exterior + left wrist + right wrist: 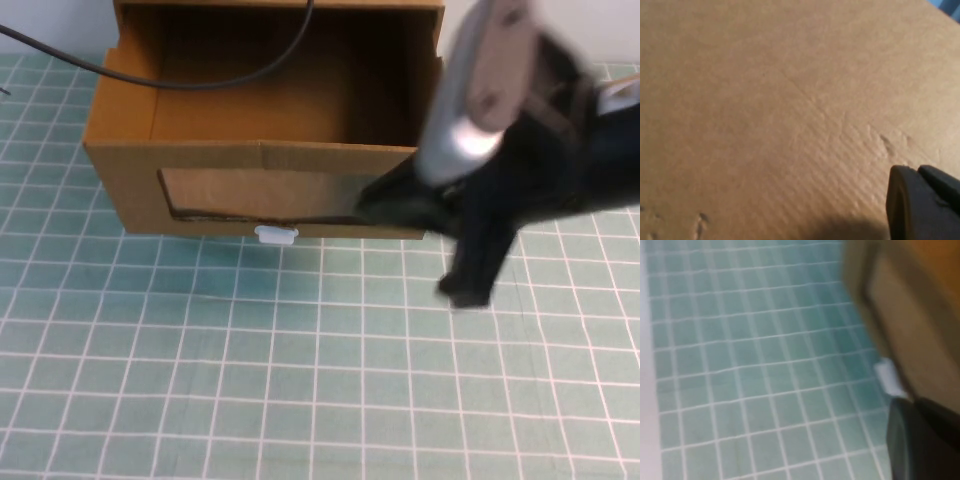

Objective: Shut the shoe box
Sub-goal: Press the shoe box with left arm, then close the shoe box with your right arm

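Note:
The shoe box (270,150) is a brown cardboard drawer at the back of the table in the high view. It stands pulled out, with its inside showing from above. Its front has a clear window (260,195) with a small white pull tab (277,235) below it. My right gripper (370,207) is shut, its tip at the right end of the box front. The right wrist view shows its fingers (920,440) beside the tab (888,377). My left gripper (925,207) is shut, close to a plain cardboard surface (765,110). It does not show in the high view.
The table is covered by a green mat with a white grid (250,380). A black cable (200,80) hangs across the open drawer. The right arm (560,170) fills the right side of the high view.

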